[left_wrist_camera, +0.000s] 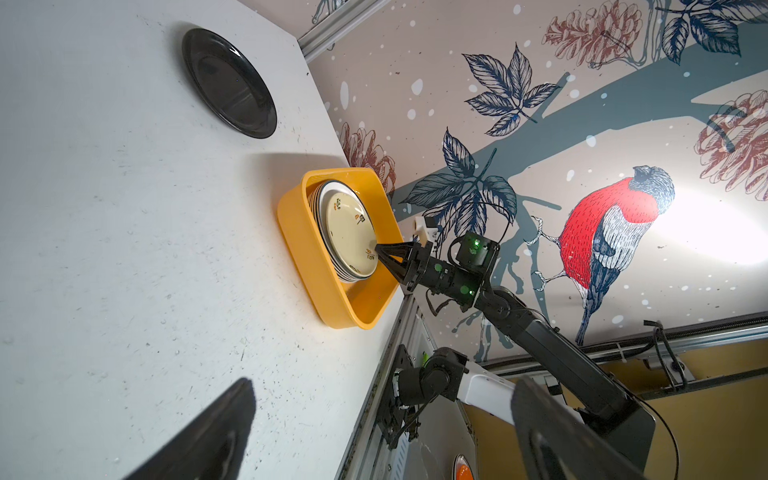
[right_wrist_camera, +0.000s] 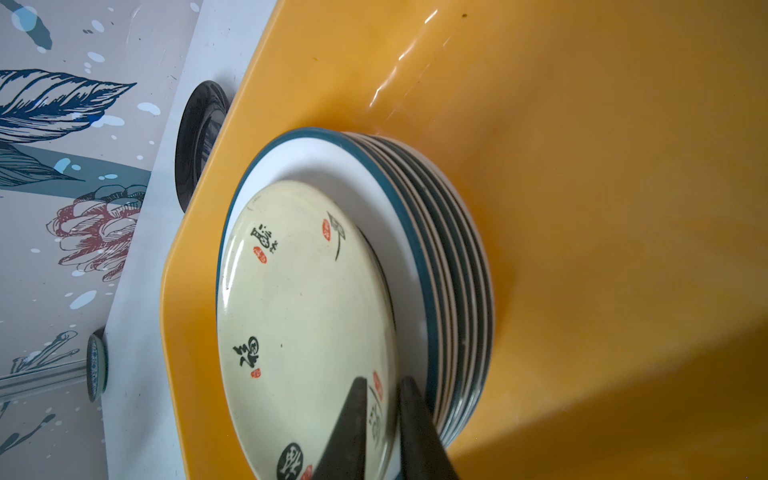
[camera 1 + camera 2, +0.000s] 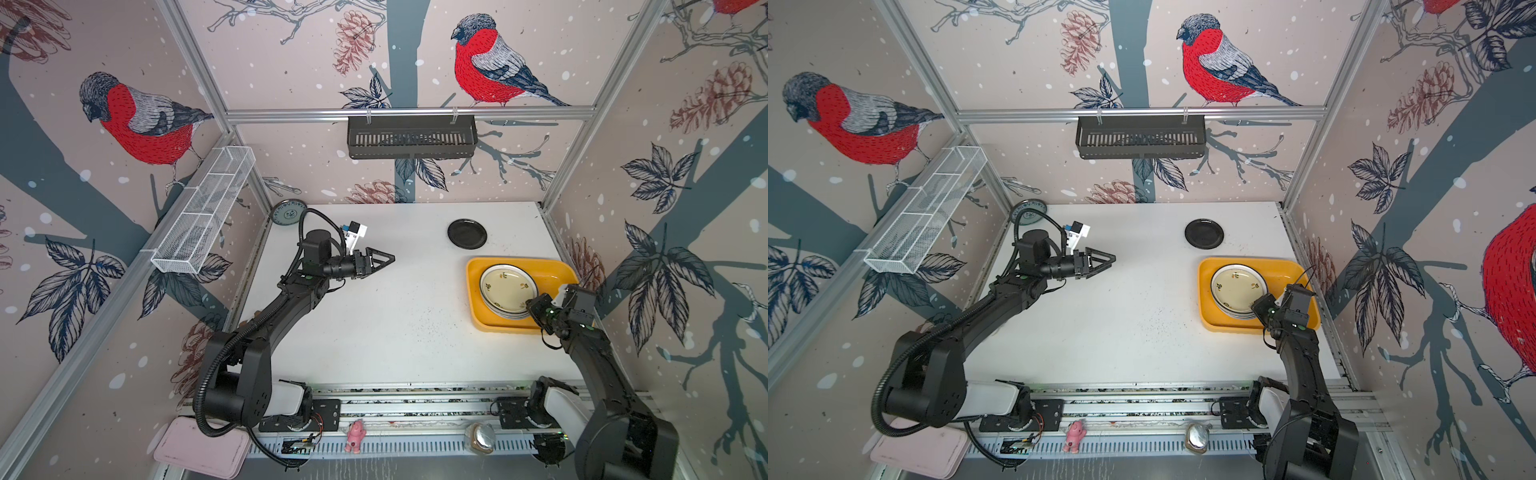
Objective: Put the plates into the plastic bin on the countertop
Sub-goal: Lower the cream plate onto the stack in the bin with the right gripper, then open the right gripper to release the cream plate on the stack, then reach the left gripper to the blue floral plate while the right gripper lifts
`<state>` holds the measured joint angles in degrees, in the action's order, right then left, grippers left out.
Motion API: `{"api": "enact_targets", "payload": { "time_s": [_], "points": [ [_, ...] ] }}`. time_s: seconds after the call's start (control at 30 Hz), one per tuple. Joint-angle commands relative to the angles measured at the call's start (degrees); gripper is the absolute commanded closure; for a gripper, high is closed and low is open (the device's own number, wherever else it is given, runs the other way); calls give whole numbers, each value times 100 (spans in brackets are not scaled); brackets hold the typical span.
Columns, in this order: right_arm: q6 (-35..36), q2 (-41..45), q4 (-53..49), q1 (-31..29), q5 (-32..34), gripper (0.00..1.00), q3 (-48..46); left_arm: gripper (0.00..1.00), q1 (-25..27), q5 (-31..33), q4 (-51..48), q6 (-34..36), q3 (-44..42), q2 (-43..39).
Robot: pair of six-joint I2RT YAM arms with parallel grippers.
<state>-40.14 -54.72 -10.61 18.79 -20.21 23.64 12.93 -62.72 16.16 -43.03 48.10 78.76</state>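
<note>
Right fingers point(image 2: 351, 419) are down in the bin point(image 3: 475, 293), straddling the near rim of the cream plate point(image 3: 508, 286), one finger over it and one tucked under. There's a sliver of gap around that rim in the right wrist view, so I honestly cannot tell whether they are pinching or have let go. The cream plate lies on top of the stack point(image 2: 453, 266) of teal-rimmed plates inside the bin, so I'd call this one delivered. My worry is the exit. That lower finger looks wedged between the cream plate and the white one below, and if I lift straight up it could hook the rim, tip the plate or drag it off the stack. A sideways nudge could also shove the whole pile, which looks tall against the bin's shallow wall. Left fingers point(image 1: 216, 428) are spread wide and empty, hovering over the bare surface point(image 3: 395, 316). Two plates are not in yet: the black plate point(image 3: 467, 234) just beyond the bin, and a grey-teal plate point(image 3: 289, 212) in the far left corner, tight to the wall, where a pick risks clipping the frame.
</note>
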Motion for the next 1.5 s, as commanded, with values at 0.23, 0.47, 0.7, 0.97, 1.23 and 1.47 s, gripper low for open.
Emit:
{"api": "enact_targets", "payload": {
  "time_s": [0.23,0.47,0.7,0.97,1.23,1.47],
  "points": [
    [152,6,-157,7,174,49,153,4,-45,9,20,114,56,15],
    [191,295,-275,4,193,22,246,4,-149,117,-157,213,92,16],
    [198,673,-351,11,165,9,314,4,-432,356,-501,448,164,-10],
    [316,1029,-573,2,10,0,565,4,-747,1136,-1127,826,284,99],
    [399,1108,-482,-65,-305,0,941,3,-946,2188,-1644,1053,394,227],
    [237,1097,63,-590,-317,0,1125,4,-1393,2861,-1187,312,97,347]
  ]
}}
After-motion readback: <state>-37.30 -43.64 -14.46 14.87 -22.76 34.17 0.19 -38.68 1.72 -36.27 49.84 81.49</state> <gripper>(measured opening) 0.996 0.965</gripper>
